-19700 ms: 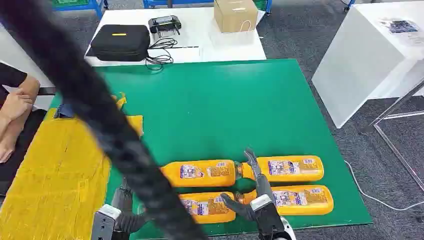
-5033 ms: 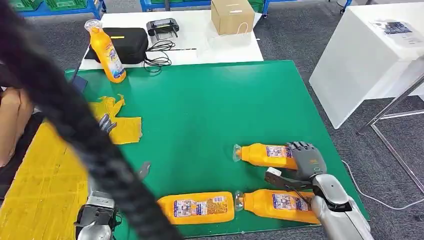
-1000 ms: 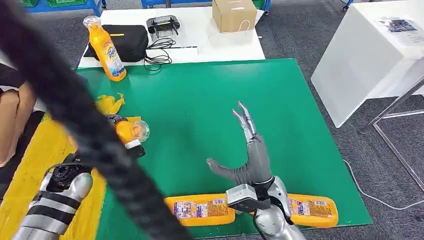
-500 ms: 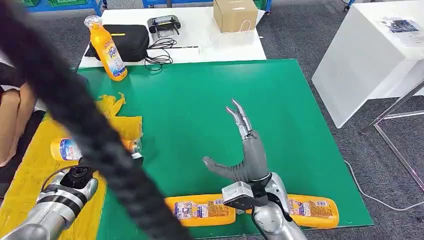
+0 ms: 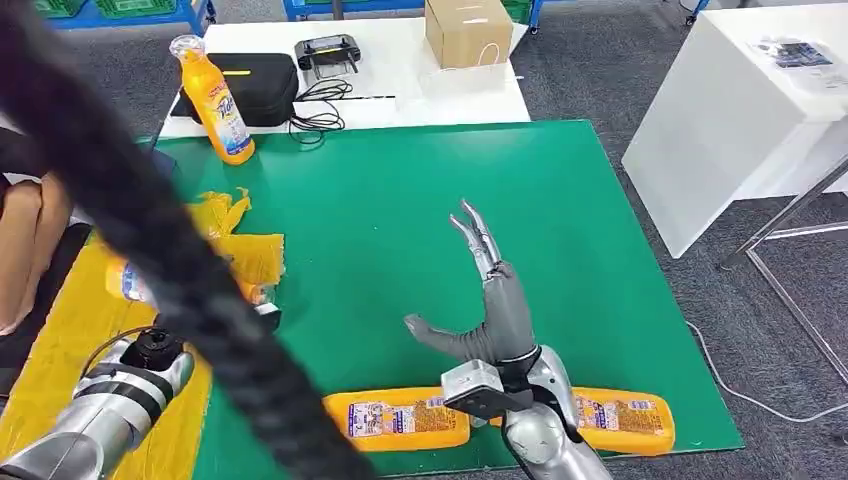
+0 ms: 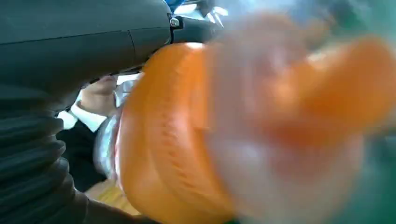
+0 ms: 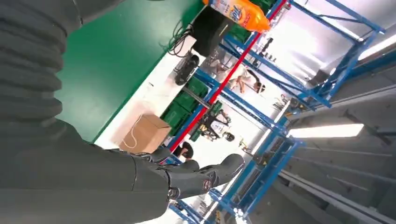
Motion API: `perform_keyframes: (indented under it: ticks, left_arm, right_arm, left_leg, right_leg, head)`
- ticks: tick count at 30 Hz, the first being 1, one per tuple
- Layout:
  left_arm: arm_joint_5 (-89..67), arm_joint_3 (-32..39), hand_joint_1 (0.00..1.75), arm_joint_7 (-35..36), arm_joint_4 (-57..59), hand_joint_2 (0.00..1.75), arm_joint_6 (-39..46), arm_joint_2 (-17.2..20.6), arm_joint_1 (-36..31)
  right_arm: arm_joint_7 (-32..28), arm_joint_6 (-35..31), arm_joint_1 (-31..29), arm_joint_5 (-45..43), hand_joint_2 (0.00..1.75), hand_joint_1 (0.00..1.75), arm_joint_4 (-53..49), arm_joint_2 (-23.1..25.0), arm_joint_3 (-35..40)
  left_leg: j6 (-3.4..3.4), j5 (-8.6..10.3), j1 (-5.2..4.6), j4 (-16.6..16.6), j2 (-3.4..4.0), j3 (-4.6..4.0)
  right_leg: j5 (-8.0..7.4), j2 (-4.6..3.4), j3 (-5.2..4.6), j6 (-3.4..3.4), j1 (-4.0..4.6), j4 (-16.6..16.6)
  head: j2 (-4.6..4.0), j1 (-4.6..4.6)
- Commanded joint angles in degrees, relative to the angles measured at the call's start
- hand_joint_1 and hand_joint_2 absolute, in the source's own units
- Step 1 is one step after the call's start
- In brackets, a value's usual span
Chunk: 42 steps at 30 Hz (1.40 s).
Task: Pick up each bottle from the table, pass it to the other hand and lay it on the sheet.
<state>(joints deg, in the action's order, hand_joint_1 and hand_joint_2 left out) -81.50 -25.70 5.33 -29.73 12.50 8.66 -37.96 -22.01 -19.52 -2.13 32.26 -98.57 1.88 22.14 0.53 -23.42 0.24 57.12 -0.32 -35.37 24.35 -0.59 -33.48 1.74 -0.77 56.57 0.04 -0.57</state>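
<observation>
Bottle in left hand half hidden by blurred black cable.

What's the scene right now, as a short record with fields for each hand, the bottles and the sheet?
left hand: grips an orange bottle, over the yellow sheet
right hand: fingers spread, holding nothing, above the green mat
bottles lying on mat: two, near edge
upright bottle: far left corner

green table mat; yellow sheet. orange bottles with blue-and-white printed labels. standing orange bottle, clear cap. black case. brown cardboard box. dark grey right hand.
</observation>
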Motion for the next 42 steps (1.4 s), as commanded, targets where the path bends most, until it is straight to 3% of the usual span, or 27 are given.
perform_keyframes:
  ticks: [1, 2, 6, 11, 13, 15, 18, 21, 23, 26, 28, 35, 42]
  left_arm:
    - [3.75, 5.77, 0.00, -5.44, -0.33, 1.75, 3.36, -1.55, 3.46]
    - [7.28, 8.01, 0.00, -8.77, -2.41, 1.75, 4.65, -1.67, 4.77]
    - [9.39, 9.22, 0.00, -10.88, -5.06, 1.75, 6.36, -1.41, 6.30]
    - [21.03, 15.81, 0.00, -17.72, -25.05, 1.75, 7.86, -1.62, 16.59]
    - [27.42, 18.63, 0.00, -21.94, -35.85, 1.75, 9.28, -3.30, 22.00]
    - [29.20, 19.48, 0.00, -22.55, -41.38, 1.75, 8.82, -3.95, 24.95]
    - [39.25, 22.06, 0.00, -29.09, -48.75, 1.75, 7.57, -6.44, 28.74]
    - [39.25, 22.03, 0.00, -29.01, -49.94, 1.75, 7.27, -6.60, 29.41]
    - [47.86, 23.19, 0.00, -30.00, -50.78, 1.75, -0.27, -7.92, 30.23]
    - [49.77, 23.45, 0.00, -31.40, -50.91, 1.75, -1.15, -9.81, 31.79]
    - [50.21, 23.39, 0.00, -31.75, -51.23, 1.75, -1.28, -10.42, 33.28]
    - [51.03, 24.25, 0.00, -31.35, -50.26, 1.75, -1.48, -10.90, 33.63]
    - [53.54, 24.60, 0.00, -32.32, -48.77, 1.75, -3.35, -11.68, 33.43]
  right_arm:
    - [1.05, 0.31, -0.82, 1.33, 1.75, 0.00, 3.37, -1.63, 0.57]
    - [1.39, -0.10, -0.55, 2.58, 1.75, 0.00, 3.43, -2.08, 0.64]
    - [1.79, -0.49, -0.27, 4.01, 1.75, 0.00, 3.45, -2.54, 0.73]
    - [2.37, 0.57, 2.08, 8.35, 1.75, 0.00, 1.71, -5.24, 2.13]
    - [0.81, 5.18, 3.54, 8.39, 1.75, 0.00, 0.50, -8.46, 3.78]
    - [-0.16, 5.54, 5.05, 9.09, 1.75, 0.00, -0.12, -9.56, 3.58]
    - [-1.44, 6.78, 6.74, 11.76, 1.75, 0.00, -0.78, -12.64, 4.09]
    - [-1.61, 6.50, 7.29, 11.90, 1.75, 0.00, -0.95, -12.94, 3.63]
    - [-0.27, 6.92, 7.92, 16.63, 1.75, 0.00, -0.91, -15.50, 3.73]
    - [-1.07, 6.28, 9.77, 17.06, 1.75, 0.00, -1.10, -17.89, 1.74]
    - [1.22, 3.81, 10.81, 22.84, 1.75, 0.00, -1.02, -18.12, 0.14]
    - [2.09, 2.98, 11.91, 23.32, 1.75, 0.00, -2.25, -19.10, -0.80]
    - [1.12, 7.28, 14.80, 18.42, 1.75, 0.00, -2.15, -25.16, -3.76]
  left_leg:
    - [0.00, -0.06, 0.04, -0.07, 0.10, 0.21]
    - [0.00, -0.08, 0.07, -0.07, 0.10, 0.26]
    - [0.00, -0.07, 0.03, -0.07, 0.05, 0.22]
    - [0.00, -0.21, 0.12, -0.07, 0.18, 0.39]
    - [0.02, -0.09, 0.02, -0.01, 0.04, 0.07]
    - [0.03, -0.16, 0.04, 0.01, 0.05, 0.07]
    - [0.04, -0.18, 0.01, 0.05, 0.02, -0.06]
    - [0.00, -0.19, -0.01, 0.06, 0.05, -0.19]
    - [0.03, -0.26, 0.03, 0.09, 0.02, -0.13]
    - [0.02, -0.34, 0.07, 0.09, 0.01, 0.02]
    - [0.03, -0.28, 0.02, 0.04, -0.10, -0.08]
    - [-0.01, -0.28, 0.02, 0.05, -0.01, -0.14]
    - [0.03, -0.23, 0.00, 0.03, -0.11, -0.18]
  right_leg:
    - [0.00, -0.04, 0.23, -0.03, 0.06, -0.13]
    - [0.02, -0.02, 0.29, -0.04, 0.09, -0.17]
    - [0.03, 0.01, 0.25, -0.03, 0.04, -0.15]
    - [0.09, -0.07, 0.46, -0.06, 0.14, -0.25]
    - [0.05, 0.03, 0.10, -0.01, 0.03, -0.10]
    - [0.11, 0.08, 0.12, 0.00, 0.05, -0.14]
    - [0.12, 0.11, -0.05, 0.00, 0.02, -0.11]
    - [0.12, 0.04, -0.20, -0.01, 0.00, -0.07]
    - [0.17, 0.08, -0.09, -0.03, 0.05, -0.09]
    - [0.22, 0.11, 0.11, -0.06, 0.10, -0.14]
    - [0.20, 0.21, 0.01, -0.02, 0.03, -0.15]
    - [0.17, 0.10, -0.11, -0.06, 0.04, -0.10]
    - [0.16, 0.19, -0.10, -0.02, 0.01, -0.13]
  head:
    - [0.00, 0.00]
    - [0.00, 0.00]
    - [0.00, 0.00]
    - [0.00, 0.00]
    - [0.00, 0.00]
    - [0.00, 0.00]
    - [0.00, 0.02]
    - [0.00, 0.02]
    - [0.00, 0.00]
    - [0.00, 0.02]
    - [0.00, 0.00]
    - [0.00, 0.02]
    - [0.00, 0.02]
